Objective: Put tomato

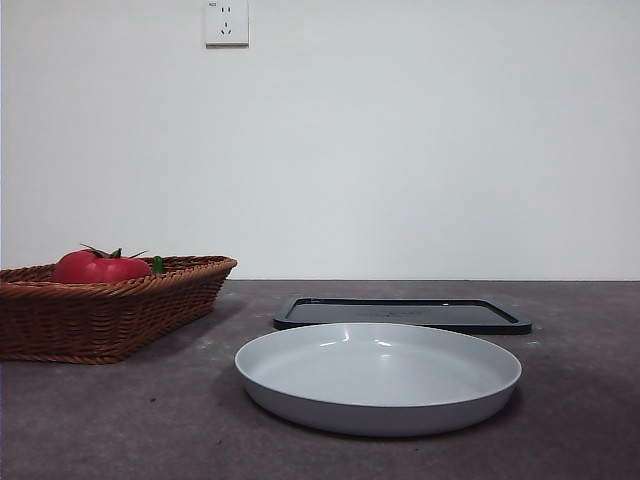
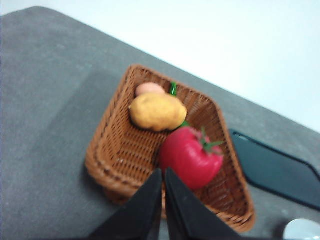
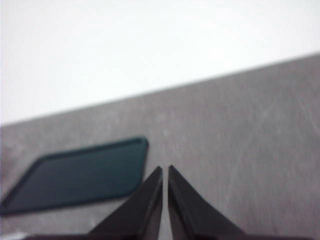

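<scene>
1. Nearest the front camera sat the shallow grey plate (image 1: 378,378), empty, on the dark table (image 1: 120,420). Just behind it lay a flat black tray (image 1: 402,314), also bare.
2. Off to the left stood the wicker basket (image 1: 100,315). The tomato (image 2: 190,157) lay inside it against one long wall, stem (image 2: 210,146) pointing up. An orange-yellow fruit (image 2: 157,111) lay just beside it, deeper in the basket, with a small pinkish item (image 2: 149,89) and something green behind; I could not identify either.
3. Left gripper (image 2: 163,176) hung above the basket's near rim, jaws pressed nearly together, holding nothing. Right gripper (image 3: 165,172) hung over bare table near the tray, jaws likewise almost closed and empty. Neither arm showed in the front view.
4. Handling judgement: the tomato looked glossy and smooth, so probably slippery. Its ribbed, rounded body offers no flat faces. Whether it is soft or a rigid replica could not be told, so moderate squeeze advised.
5. Suggested hold: across the widest part of the body, jaws clear of the stem, approaching from above on the side away from the basket wall.
</scene>
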